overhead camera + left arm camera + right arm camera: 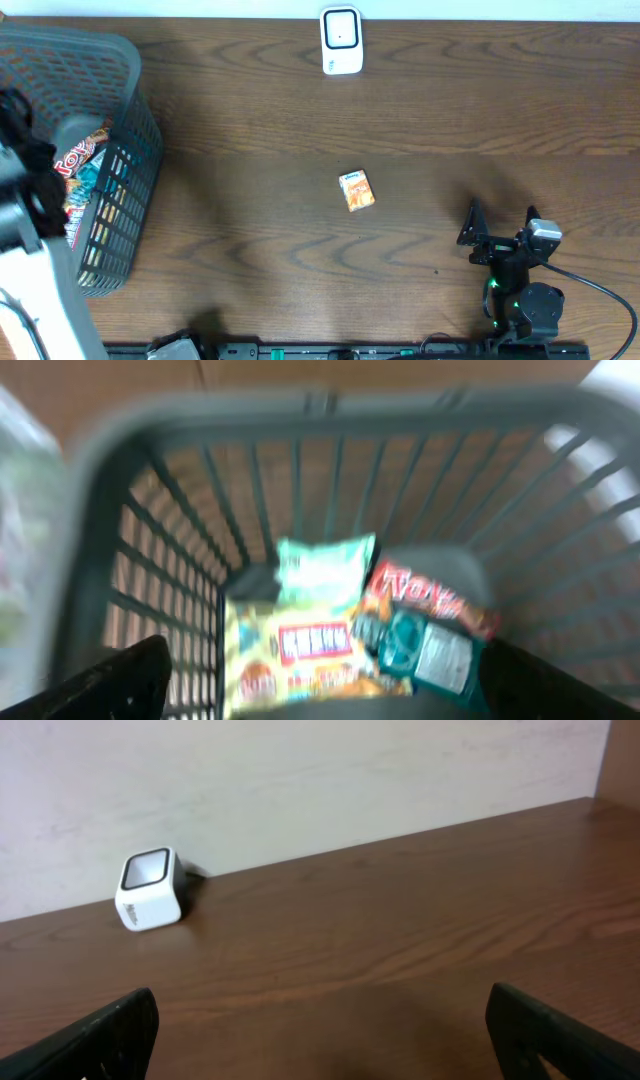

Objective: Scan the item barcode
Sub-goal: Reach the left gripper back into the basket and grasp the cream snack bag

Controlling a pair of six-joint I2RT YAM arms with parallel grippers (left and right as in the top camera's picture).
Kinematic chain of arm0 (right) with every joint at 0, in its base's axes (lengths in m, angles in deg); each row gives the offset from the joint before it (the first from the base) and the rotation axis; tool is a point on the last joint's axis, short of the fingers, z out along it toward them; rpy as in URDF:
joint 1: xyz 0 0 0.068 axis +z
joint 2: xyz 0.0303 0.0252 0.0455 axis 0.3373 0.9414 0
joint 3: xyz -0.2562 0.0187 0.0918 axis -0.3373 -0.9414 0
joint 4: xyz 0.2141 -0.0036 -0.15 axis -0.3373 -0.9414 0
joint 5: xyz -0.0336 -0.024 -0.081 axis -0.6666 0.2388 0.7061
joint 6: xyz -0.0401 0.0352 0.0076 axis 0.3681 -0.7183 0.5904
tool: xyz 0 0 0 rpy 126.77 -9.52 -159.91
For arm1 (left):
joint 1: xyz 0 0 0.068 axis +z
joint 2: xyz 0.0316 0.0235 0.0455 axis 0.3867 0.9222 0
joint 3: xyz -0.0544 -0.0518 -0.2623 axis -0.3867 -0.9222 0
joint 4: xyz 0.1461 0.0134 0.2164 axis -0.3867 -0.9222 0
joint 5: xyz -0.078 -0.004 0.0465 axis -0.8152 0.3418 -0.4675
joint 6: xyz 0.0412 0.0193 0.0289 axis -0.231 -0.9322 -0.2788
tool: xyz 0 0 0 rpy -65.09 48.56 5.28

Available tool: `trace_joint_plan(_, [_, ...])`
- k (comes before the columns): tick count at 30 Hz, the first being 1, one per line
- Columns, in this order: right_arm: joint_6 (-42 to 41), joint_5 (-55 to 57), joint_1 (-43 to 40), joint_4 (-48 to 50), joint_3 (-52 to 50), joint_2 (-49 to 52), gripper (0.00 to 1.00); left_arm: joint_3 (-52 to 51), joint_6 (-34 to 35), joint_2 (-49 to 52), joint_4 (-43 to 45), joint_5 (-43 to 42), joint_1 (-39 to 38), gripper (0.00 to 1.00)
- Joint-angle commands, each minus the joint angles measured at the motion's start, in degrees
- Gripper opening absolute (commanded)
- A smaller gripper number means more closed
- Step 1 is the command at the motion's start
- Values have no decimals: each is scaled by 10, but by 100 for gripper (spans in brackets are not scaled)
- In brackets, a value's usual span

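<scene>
Right gripper well apart from orange packet, ahead-left.

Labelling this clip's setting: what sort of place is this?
Likely a mock shop checkout: a white box-shaped barcode scanner, a grey plastic basket of snack packets, and a small orange carton.

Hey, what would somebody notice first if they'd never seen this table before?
The gray mesh basket at the left edge of the wooden table, holding bright snack packets, stands out first. Next comes the small orange box lying alone in the middle, with the white scanner at the far edge.
</scene>
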Motion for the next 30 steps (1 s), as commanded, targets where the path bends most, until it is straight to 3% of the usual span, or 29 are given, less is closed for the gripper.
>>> trace_joint_plan(1, [-6,0,3,-2,-1,-2,99,-6,45,52,-27,-124,57,98])
trace_joint_plan(9, [-6,0,3,-2,-1,-2,99,-20,165,160,-107,-141,134,98])
trace_joint_plan(14, [-6,0,3,-2,-1,-2,99,-78,334,202,-132,-144,173,98])
trace_joint_plan(18, [-6,0,3,-2,-1,-2,99,-131,522,208,-129,-154,189,98])
trace_joint_plan(21, [-6,0,3,-2,-1,-2,99,-160,622,209,-116,-171,189,98])
trace_joint_plan(30, [-6,0,3,-2,-1,-2,99,-216,631,223,20,-182,189,98])
